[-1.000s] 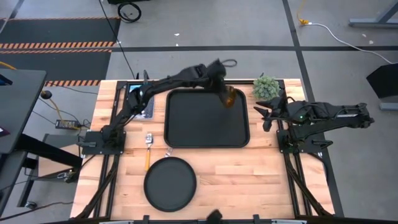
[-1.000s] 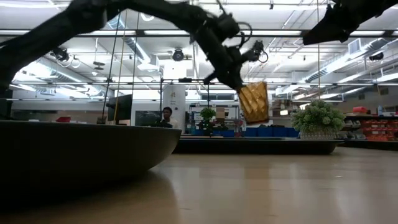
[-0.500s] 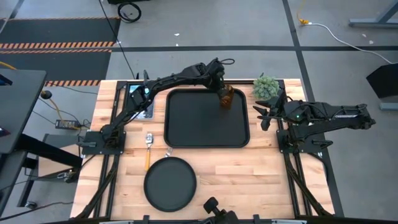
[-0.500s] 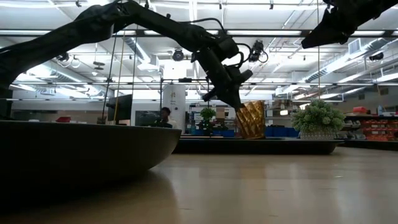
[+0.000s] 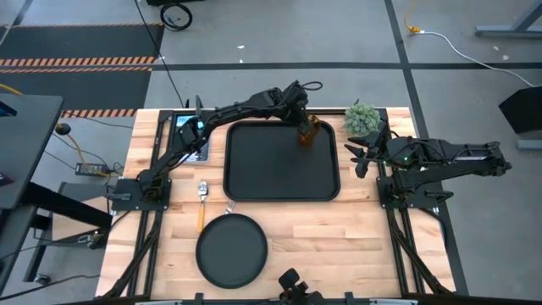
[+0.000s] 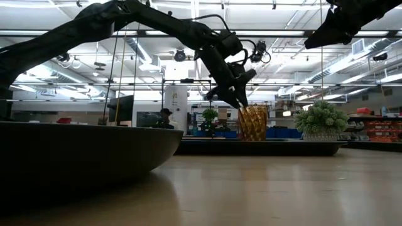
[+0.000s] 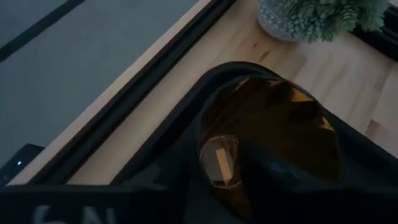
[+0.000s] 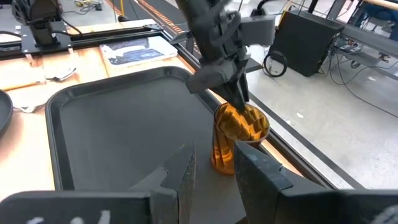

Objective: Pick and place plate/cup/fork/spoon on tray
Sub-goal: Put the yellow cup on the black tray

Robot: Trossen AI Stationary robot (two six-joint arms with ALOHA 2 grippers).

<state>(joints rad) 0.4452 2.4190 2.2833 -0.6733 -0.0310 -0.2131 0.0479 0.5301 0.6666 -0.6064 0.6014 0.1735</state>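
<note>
Plant [image 5: 362,118] just beyond the left gripper [image 5: 303,125], which reaches down, fingers opening at the cup's [image 5: 308,134] rim, upright on the tray [image 5: 271,165]; right gripper [image 5: 359,158] spread.

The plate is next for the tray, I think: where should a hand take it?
Grip the plate at its raised rim, coming straight down from above. It lies flat on the table, so only the rim offers an edge; the side nearest the tray has a piece of cutlery by it.
</note>
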